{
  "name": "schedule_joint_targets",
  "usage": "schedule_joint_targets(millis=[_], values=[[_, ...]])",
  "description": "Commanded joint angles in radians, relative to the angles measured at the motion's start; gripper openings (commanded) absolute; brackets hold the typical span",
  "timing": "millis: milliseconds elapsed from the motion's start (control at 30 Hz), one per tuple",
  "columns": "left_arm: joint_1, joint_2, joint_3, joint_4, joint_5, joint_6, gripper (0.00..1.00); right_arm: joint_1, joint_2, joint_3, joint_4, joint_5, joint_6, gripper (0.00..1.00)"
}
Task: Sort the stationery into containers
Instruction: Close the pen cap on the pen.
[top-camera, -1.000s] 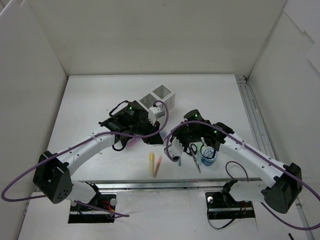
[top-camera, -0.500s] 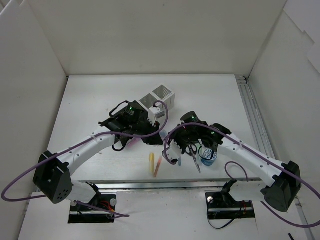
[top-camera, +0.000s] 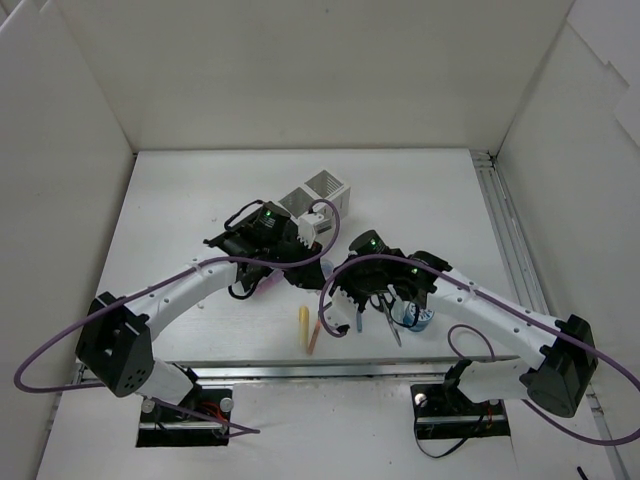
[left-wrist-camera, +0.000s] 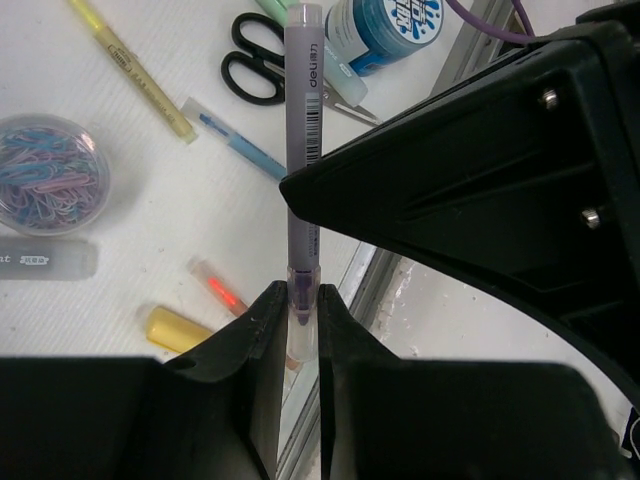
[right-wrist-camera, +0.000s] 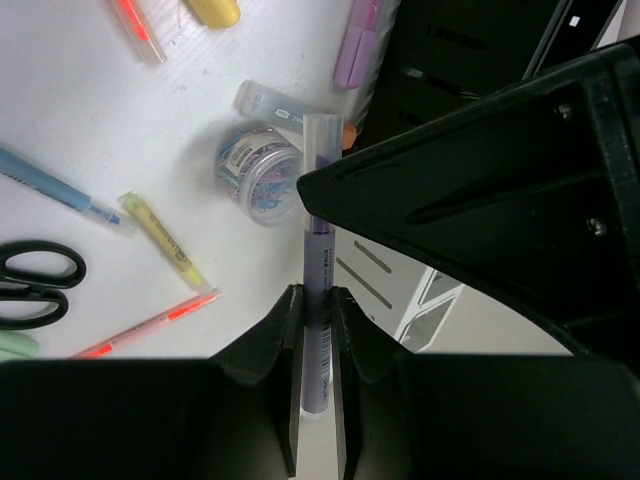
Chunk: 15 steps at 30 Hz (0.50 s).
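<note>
— What is found nearest to the arm bases?

— On the desk (top-camera: 430, 200), close to its near edge, a short yellow marker (top-camera: 303, 326) and a thin orange marker (top-camera: 316, 335) are laid side by side, almost touching. To the right of them the black-handled scissors (top-camera: 387, 312) are seen lying flat. Just beside them is the blue jar (left-wrist-camera: 378, 28), partly covered by the right arm.

— And a little further?

— There the two claws are held close together above the desk. The left claw (left-wrist-camera: 300, 312) is shut tight on a purple pen (left-wrist-camera: 303, 110), whose clear-tipped end is pinched between its fingers. The right claw (right-wrist-camera: 318, 312) is also clamped on a purple pen, at the barcode part. Whether it is one pen gripped at two places cannot be told for sure.

— Is something seen under them?

— A round clear tub (right-wrist-camera: 258, 168) filled with coloured paper clips is standing on the desk. A slim yellow highlighter (right-wrist-camera: 160, 245) and a blue pen (right-wrist-camera: 50, 185) are laid near it.

— And at the far side?

— The white mesh compartments (top-camera: 326, 188) of the containers are seen just behind the left arm. The black ones cannot be made out clearly.
</note>
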Motion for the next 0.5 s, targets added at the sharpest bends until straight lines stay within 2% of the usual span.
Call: schedule_joint_targets(millis=[0, 133, 267, 467], values=[[0.015, -0.032, 0.046, 0.194, 0.03, -0.016, 0.0, 0.037, 0.003, 0.007, 0.021, -0.122, -0.007, 0.0], [0.025, -0.071, 0.003, 0.3, 0.029, -0.027, 0.0, 0.051, -0.008, 0.006, 0.051, -0.213, 0.085, 0.0], [0.035, -0.127, -0.057, 0.491, 0.02, -0.062, 0.0, 0.054, -0.004, 0.027, 0.068, -0.295, 0.182, 0.0], [0.035, -0.095, -0.043, 0.585, 0.049, -0.047, 0.0, 0.079, 0.016, 0.049, 0.065, -0.32, 0.165, 0.0]])
